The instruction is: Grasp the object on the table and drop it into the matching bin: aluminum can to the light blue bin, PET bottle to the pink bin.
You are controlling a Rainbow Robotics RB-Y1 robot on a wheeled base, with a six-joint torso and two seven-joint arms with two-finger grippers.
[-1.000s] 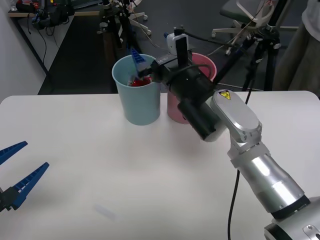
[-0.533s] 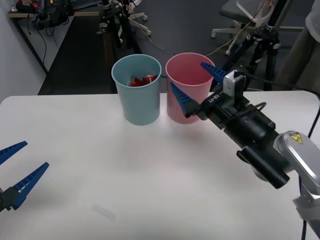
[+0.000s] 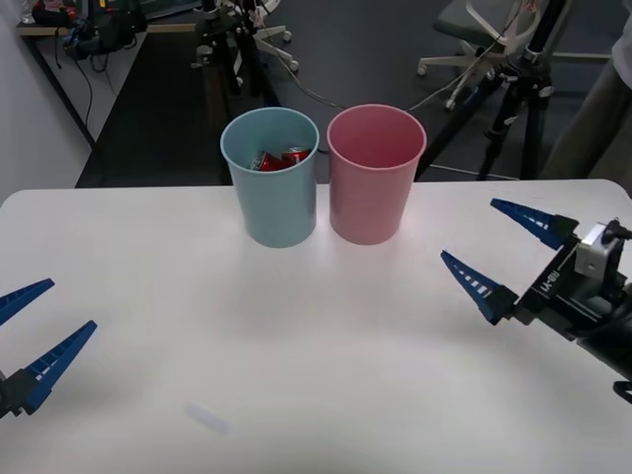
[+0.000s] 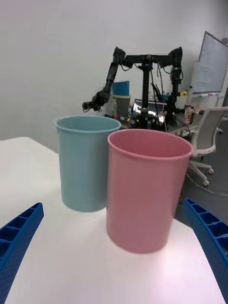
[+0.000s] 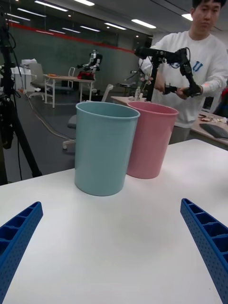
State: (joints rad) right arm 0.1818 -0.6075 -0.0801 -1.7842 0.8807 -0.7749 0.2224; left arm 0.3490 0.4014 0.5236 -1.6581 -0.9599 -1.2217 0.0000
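Little legible text. The right pincer's [image 3: 515, 255] black housing has a small white marking beside the near finger, too small to read. The sweatshirt [image 5: 209, 57] on the person behind the counter shows a blue letter that looks like a "U", partly hidden by an arm rig; the red cans [image 3: 279, 158] in the light blue bin [image 3: 272, 188] show no readable label.
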